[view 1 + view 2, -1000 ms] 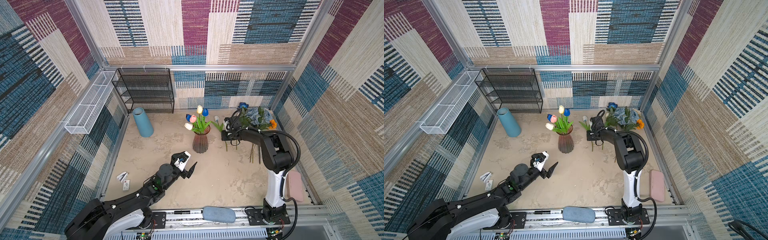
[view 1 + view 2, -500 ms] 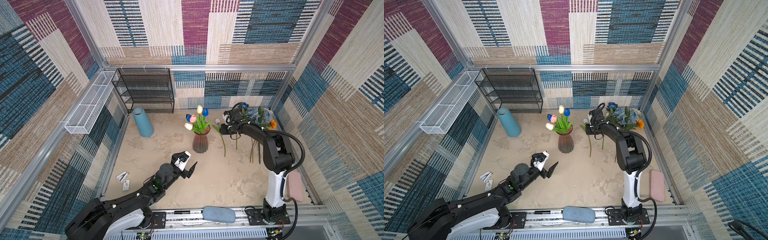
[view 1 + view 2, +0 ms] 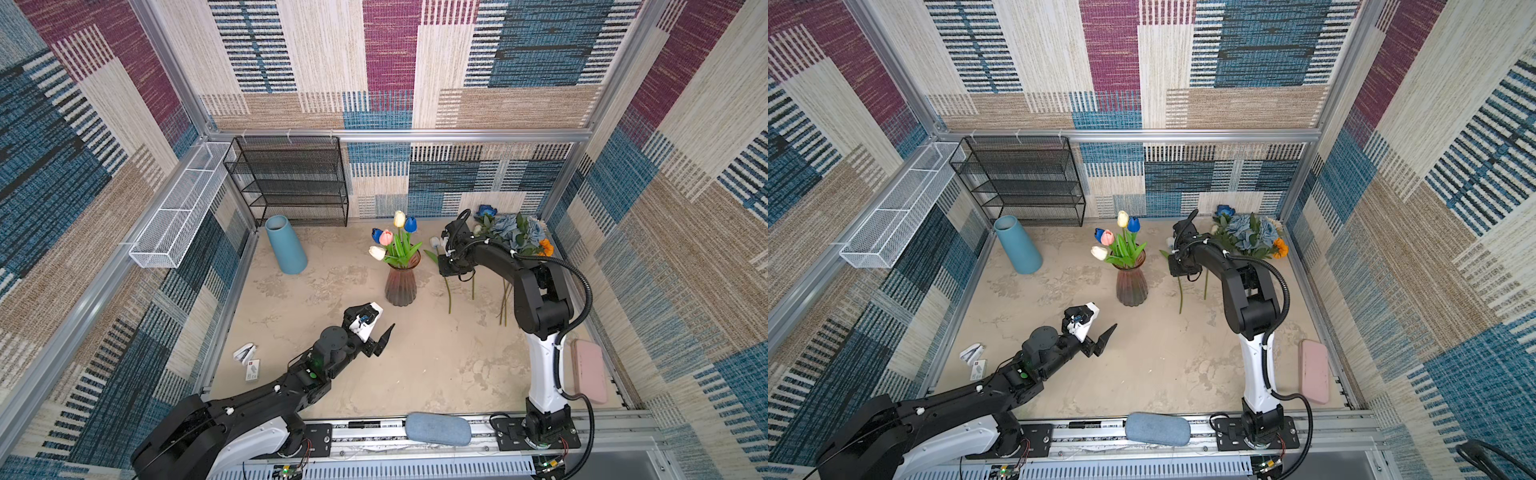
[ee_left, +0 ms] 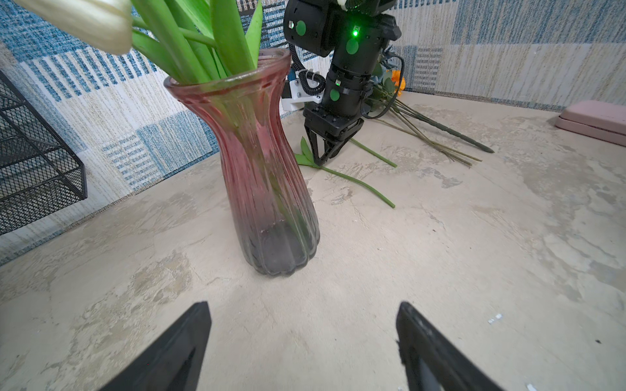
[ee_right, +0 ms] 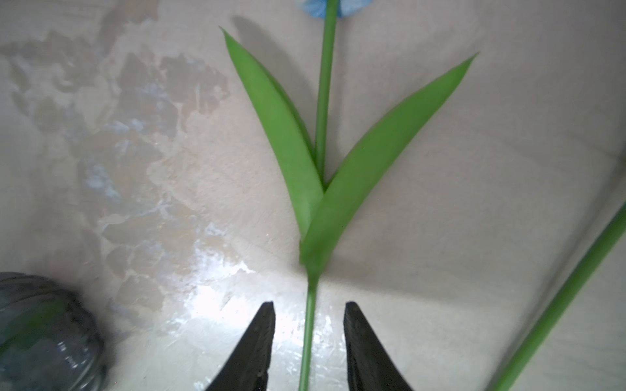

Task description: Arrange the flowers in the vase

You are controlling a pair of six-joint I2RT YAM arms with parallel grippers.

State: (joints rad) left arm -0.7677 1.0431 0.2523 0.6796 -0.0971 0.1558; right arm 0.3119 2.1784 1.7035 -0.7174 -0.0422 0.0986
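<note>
Flowers (image 3: 515, 237): the loose ones lie piled in the back right corner of the bench (image 3: 436, 357), stems toward the front. Five tulips (image 3: 395, 239) already stand in the pink glass vase (image 3: 400, 282), which is upright mid-bench. One more tulip (image 3: 448, 295) lies flat on the bench between the vase and the loose flowers, apart from both, head toward the back wall. My right tool (image 5: 309, 304) is down over it, jaws a little apart and straddling the bare stem just below the two leaves. A gap shows on each side, so nothing is pinched. My left tool (image 4: 303, 304) hangs low in front of the vase, jaws spread wide, empty, near it but not touching. I read this as the pick step for that tulip, with the corner pile not yet started. Next move as I see it: close on the stem, lift clear, swing the cut end down and thread it into the vase mouth, which is already crowded with stems and leaves. The stem is thin and looks slick, so the grip needs to be square or it may roll. The vase is tall on a narrow foot and a side load at the rim could tip it; the left tool is well placed to brace it. A neighbour stem (image 5: 559, 304) lies off to one side, clear of the jaws.
</note>
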